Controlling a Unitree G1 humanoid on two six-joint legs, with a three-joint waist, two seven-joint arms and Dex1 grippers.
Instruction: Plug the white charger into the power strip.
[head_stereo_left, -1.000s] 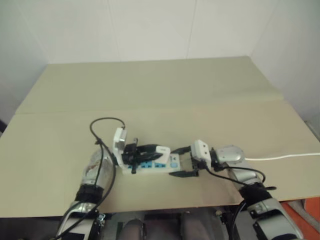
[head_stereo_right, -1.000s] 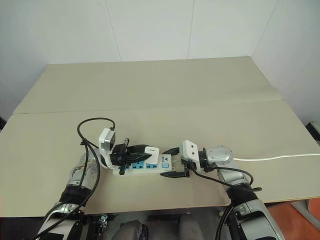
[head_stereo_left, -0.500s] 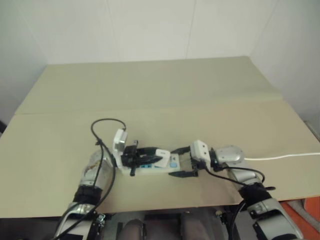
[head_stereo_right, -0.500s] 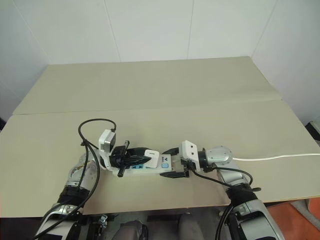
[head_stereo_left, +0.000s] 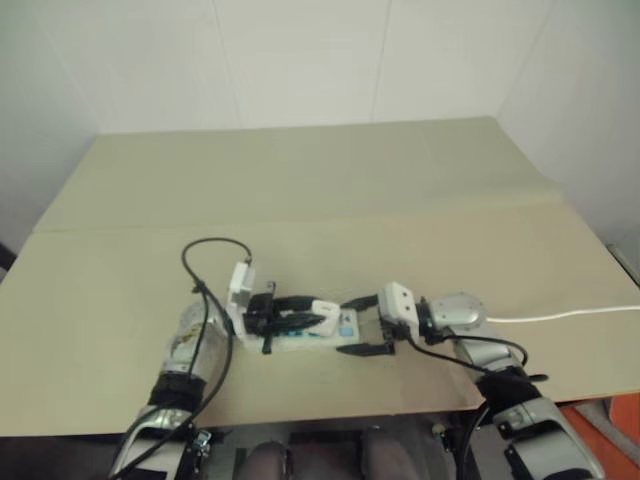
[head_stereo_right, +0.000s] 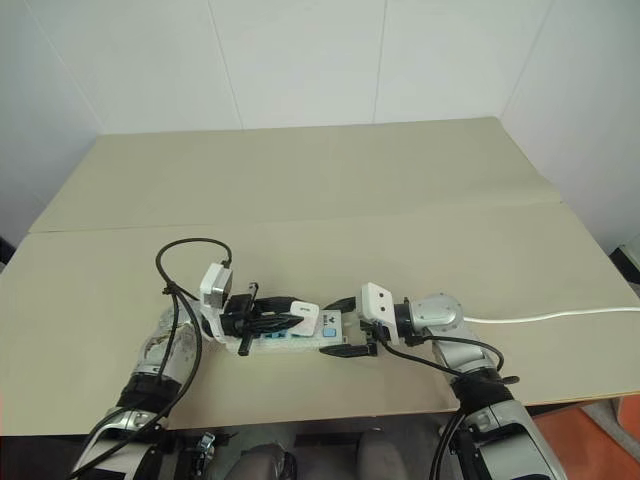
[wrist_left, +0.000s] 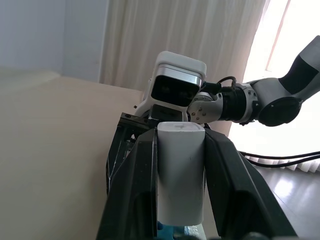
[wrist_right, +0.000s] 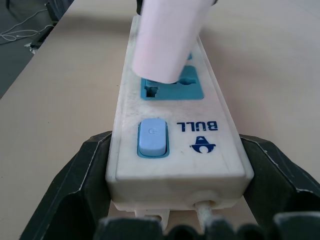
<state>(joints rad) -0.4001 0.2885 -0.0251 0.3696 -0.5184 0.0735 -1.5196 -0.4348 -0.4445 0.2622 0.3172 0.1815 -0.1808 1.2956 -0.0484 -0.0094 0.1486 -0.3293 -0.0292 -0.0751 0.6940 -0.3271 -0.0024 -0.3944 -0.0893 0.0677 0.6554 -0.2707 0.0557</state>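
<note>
The power strip lies flat on the tan table near its front edge, with a small blue switch at its right end. My right gripper is shut on that switch end, with one black finger pressing each long side. My left gripper is shut on the white charger and reaches in from the left, low over the strip. The charger stands tilted on the blue socket nearest the switch. Its prongs are hidden.
The strip's thin white cable runs off to the right along the table. A black cable loop arcs over my left wrist. The table's front edge is close below the strip, and bare tabletop stretches back to the white wall.
The whole picture has shifted slightly. The charger in my left gripper has tipped a little lower onto the strip and covers more of the blue sockets. My right gripper has held still.
</note>
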